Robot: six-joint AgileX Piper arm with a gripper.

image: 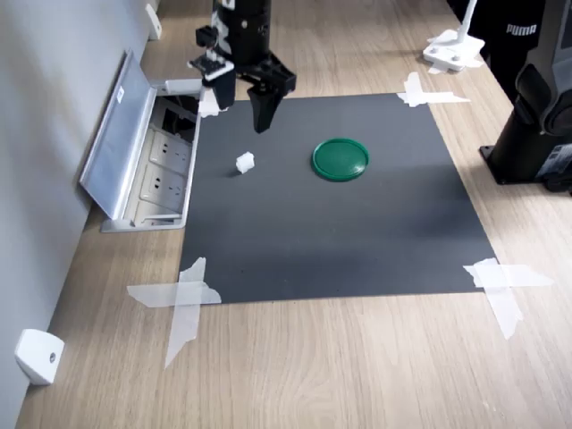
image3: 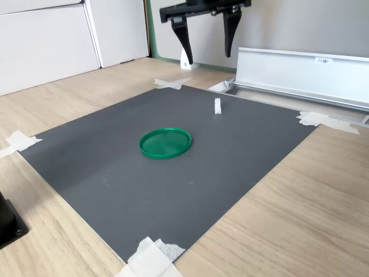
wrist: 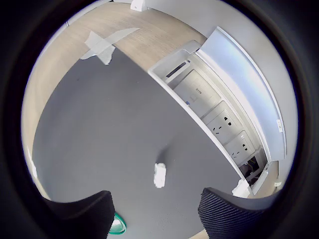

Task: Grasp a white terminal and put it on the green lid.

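Overhead, tool (image3: 209, 37) empty, fingers spread wide, above the white terminal (image3: 217, 105), green lid (image3: 165, 142) apart.

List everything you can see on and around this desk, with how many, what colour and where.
white terminal: one, white, on the mat, apart from the lid
green lid: one, dark green, on the mat
mat: one, dark grey, taped to the desk
tape strips: white, at all four mat corners
socket box: one, silver, lid open, beside the mat
wedge pieces: two, white, by the wall
desk: one, light wood
tool: one, black, open, above the mat near the terminal
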